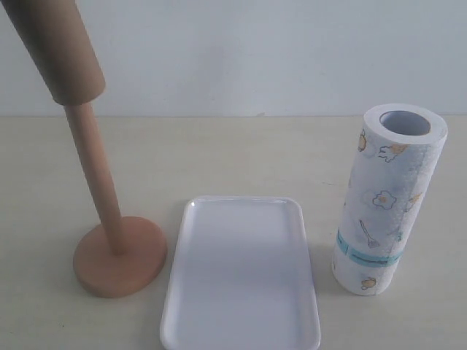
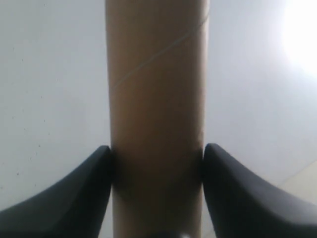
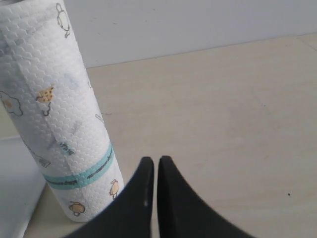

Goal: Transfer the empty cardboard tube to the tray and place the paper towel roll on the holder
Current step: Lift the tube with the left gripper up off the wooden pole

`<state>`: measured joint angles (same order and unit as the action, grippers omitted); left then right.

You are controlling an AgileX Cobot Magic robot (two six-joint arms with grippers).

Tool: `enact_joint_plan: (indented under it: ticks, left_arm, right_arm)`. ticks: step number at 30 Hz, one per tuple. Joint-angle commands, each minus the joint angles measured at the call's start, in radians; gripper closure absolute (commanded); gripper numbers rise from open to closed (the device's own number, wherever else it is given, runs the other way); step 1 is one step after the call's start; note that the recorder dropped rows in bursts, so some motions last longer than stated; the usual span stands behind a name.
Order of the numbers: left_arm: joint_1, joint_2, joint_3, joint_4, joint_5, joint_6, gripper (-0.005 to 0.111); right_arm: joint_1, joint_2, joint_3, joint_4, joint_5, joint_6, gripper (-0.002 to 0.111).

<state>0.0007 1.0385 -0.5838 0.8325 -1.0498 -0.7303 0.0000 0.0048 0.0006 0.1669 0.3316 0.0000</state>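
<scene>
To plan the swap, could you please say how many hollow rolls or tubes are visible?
2. The plain brown cardboard tube sits over the rod of the wooden holder, left; the printed white paper towel roll stands right of the white tray.

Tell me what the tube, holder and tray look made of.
Empty cardboard tube: matte brown cardboard, going by the spiral seam. Holder: looks like light wood with a smooth matte finish; grain too faint to confirm. Tray: probably white plastic or melamine, slightly glossy with moulded rounded corners.
</scene>
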Motion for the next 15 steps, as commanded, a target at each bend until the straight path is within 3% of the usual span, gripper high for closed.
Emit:
enact_joint_plan:
  ticks: [1, 11, 15]
  left_arm:
    - [0.000, -0.045, -0.047, 0.029, 0.012, -0.060, 0.103]
    - [0.000, -0.125, -0.170, 0.097, 0.096, -0.194, 0.103]
    - [0.000, -0.129, -0.239, 0.219, 0.111, -0.417, 0.103]
  right_arm:
    - [0.001, -0.005, -0.001, 0.002, -0.009, 0.000, 0.106]
    - [0.001, -0.005, -0.001, 0.002, -0.009, 0.000, 0.106]
    - [0.001, -0.005, -0.001, 0.002, -0.009, 0.000, 0.106]
